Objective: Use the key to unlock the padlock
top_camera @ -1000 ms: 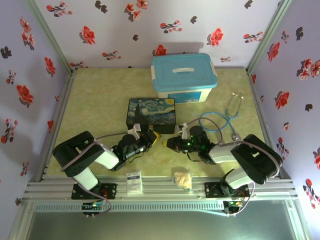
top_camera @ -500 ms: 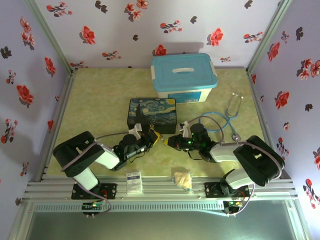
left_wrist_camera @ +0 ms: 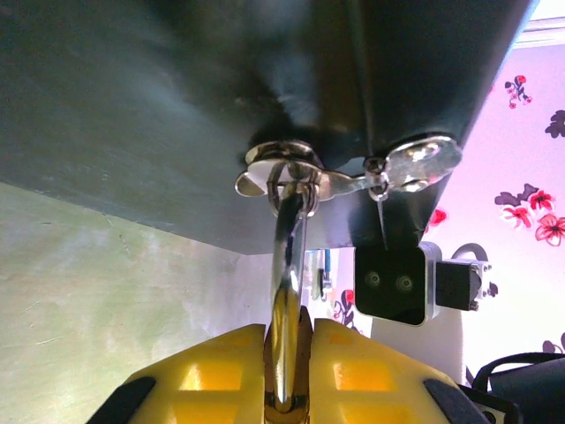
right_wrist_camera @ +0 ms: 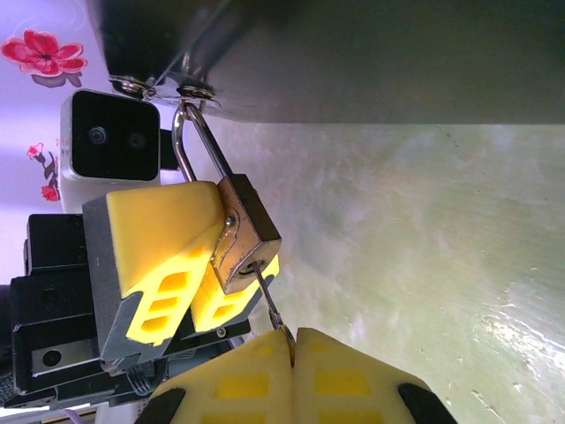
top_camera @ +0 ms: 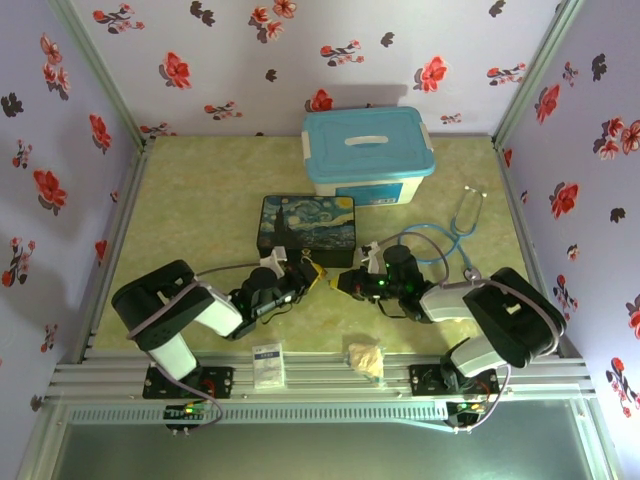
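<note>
**Padlock.** The padlock point(right_wrist_camera: 248, 237) hangs by its shackle from the hasp point(right_wrist_camera: 168, 86) on the near side of the starry-night box point(top_camera: 306, 221). The shackle is threaded through the hasp and appears seated in the brass body, so the lock is judged not yet open.

**Key.** The key point(right_wrist_camera: 268, 303) runs from the underside of the padlock, on the face turned away from the box, back into the right pads. Its tip meets the keyway. How deep it has entered cannot be told.

**End effectors.** The left end effector point(left_wrist_camera: 287, 358) is clenched on the padlock body and holds it out from the box. The right end effector point(right_wrist_camera: 291, 339) is clenched on the key's bow, just beside the left one on the box's near side.

**Change noted.** Over the past second, in the top view, the right arm has crept a little nearer the box. The box itself looks slightly nudged along the tabletop point(top_camera: 200, 200). The left arm has barely moved. These are fine corrections, not a reach.

**Assessment.** Approach is over and work is at the insertion stage. Next comes full seating, then a turn of the right wrist. The risk is side load bending the thin key or dragging the box.
</note>
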Available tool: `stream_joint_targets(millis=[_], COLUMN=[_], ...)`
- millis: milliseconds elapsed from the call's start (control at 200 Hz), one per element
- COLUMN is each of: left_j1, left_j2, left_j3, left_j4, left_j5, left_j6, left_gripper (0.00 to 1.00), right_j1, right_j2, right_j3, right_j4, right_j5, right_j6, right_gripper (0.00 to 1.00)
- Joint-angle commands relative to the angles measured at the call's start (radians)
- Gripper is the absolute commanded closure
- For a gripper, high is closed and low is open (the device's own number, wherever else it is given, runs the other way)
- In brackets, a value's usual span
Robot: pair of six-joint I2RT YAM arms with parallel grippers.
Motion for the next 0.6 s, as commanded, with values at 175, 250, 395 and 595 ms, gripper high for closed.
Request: stream_joint_targets(millis=[175,250,395,595], left_j1=[-0.054,-0.058,-0.063,-0.069], left_j2=[-0.019,-0.016,0.007,0.006], left_j3=[0.047,0.051,0.055,0.052], left_j4=[0.102,0.102,0.103,0.102], left_j5=[0.093,0.095,0.099,0.057], left_j6=[0.021,0.021,0.023,0.034], left_gripper=[1.0,1.0,1.0,1.0], right_j1=[-0.062,-0.078,-0.075,-0.005], right_j2=[0.068,0.084,0.112,0.122], right_j3=[0.012,0.02,0.033,0.021], right_j4=[0.106,0.113,0.154,0.193], right_j5=[-0.011,-0.017,-0.046,0.007], right_j6=[0.071,0.078,0.104,0.14], right_gripper=[1.0,1.0,1.0,1.0])
